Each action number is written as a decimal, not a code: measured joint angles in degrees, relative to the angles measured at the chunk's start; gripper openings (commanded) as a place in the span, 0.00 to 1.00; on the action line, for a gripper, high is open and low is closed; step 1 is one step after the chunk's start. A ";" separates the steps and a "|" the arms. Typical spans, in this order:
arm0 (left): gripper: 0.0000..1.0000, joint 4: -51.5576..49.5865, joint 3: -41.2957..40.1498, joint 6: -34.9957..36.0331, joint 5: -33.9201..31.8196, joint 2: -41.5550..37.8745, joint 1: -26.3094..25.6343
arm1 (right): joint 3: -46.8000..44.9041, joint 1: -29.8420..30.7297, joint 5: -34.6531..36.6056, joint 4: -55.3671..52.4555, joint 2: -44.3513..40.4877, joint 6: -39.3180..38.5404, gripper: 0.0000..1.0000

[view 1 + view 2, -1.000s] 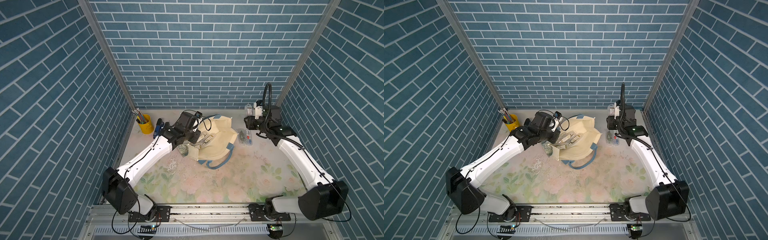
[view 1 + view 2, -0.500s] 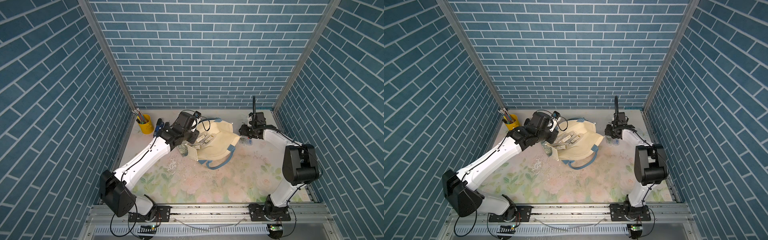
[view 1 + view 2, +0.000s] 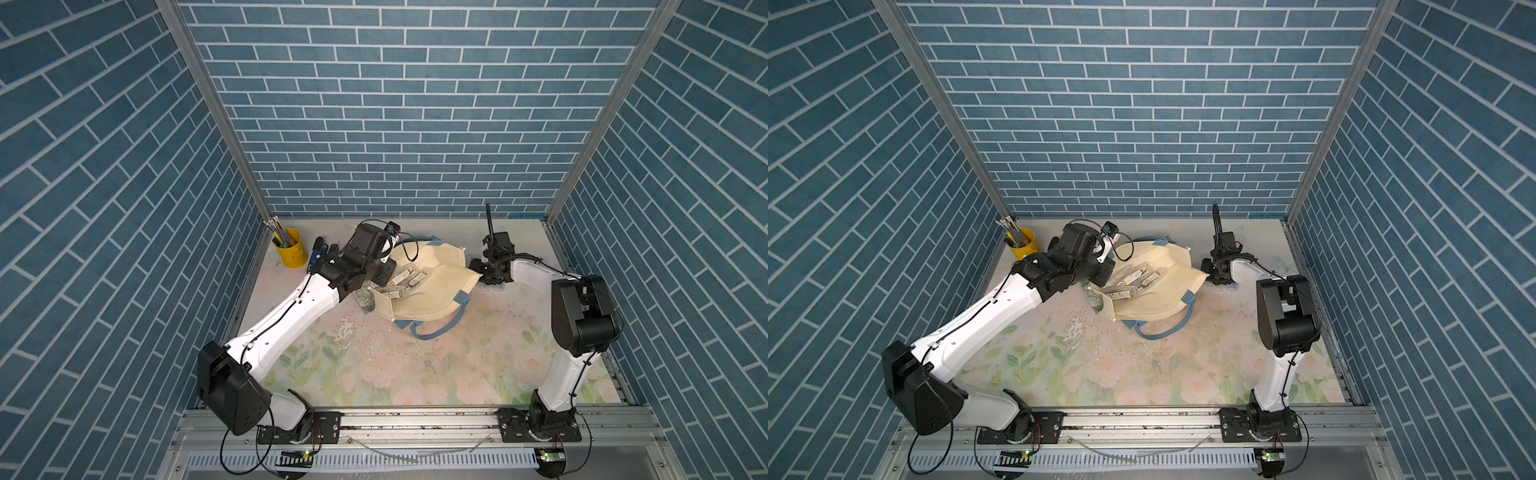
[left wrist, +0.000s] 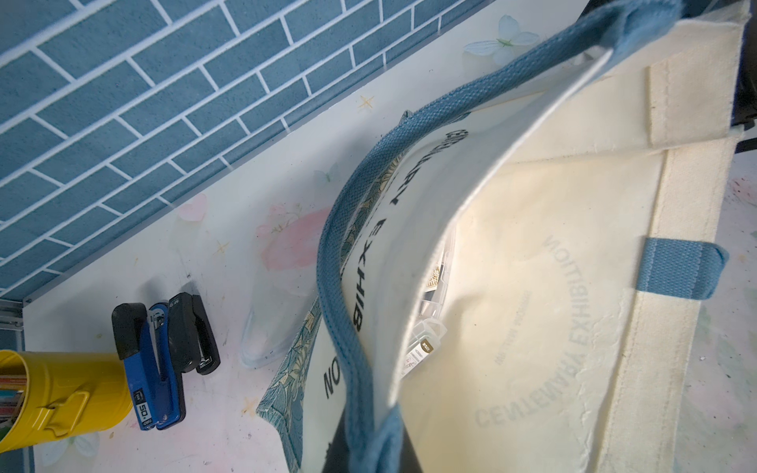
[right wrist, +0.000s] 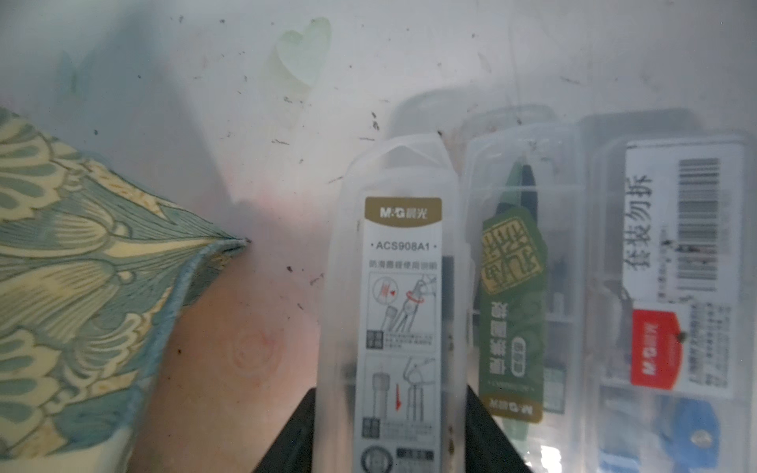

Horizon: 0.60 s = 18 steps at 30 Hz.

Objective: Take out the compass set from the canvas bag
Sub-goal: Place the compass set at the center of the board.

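Three blue brick-patterned walls (image 3: 395,124) are boxing in the scuffed floral surface (image 3: 415,374). I am watching the canvas bag (image 3: 432,291) lying mouth-open near the far edge, middle. Left gripper (image 4: 368,450) is pinching the bag by its blue strap (image 4: 340,266). Right gripper (image 5: 390,409) is clamping one compass set (image 5: 399,286) just off the bag's right corner, beside more cases (image 5: 512,286) on the surface. Yellow cup (image 3: 287,249) and stapler (image 4: 164,360) are sitting in the far left corner.
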 measured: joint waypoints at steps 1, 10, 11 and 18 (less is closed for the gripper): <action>0.00 0.00 0.00 0.00 0.00 0.00 0.02 | 0.00 0.00 0.20 -0.20 0.28 0.00 0.24; 0.00 0.02 0.00 -0.02 0.70 0.00 0.26 | 1.09 0.26 1.03 -0.83 1.66 -0.02 0.34; 0.00 0.02 0.00 -0.02 0.74 0.00 0.28 | 1.31 0.26 1.09 -1.01 1.86 0.00 0.35; 0.00 0.04 0.00 -0.02 0.94 0.00 0.28 | 2.27 0.33 1.57 -1.81 2.75 -0.02 0.43</action>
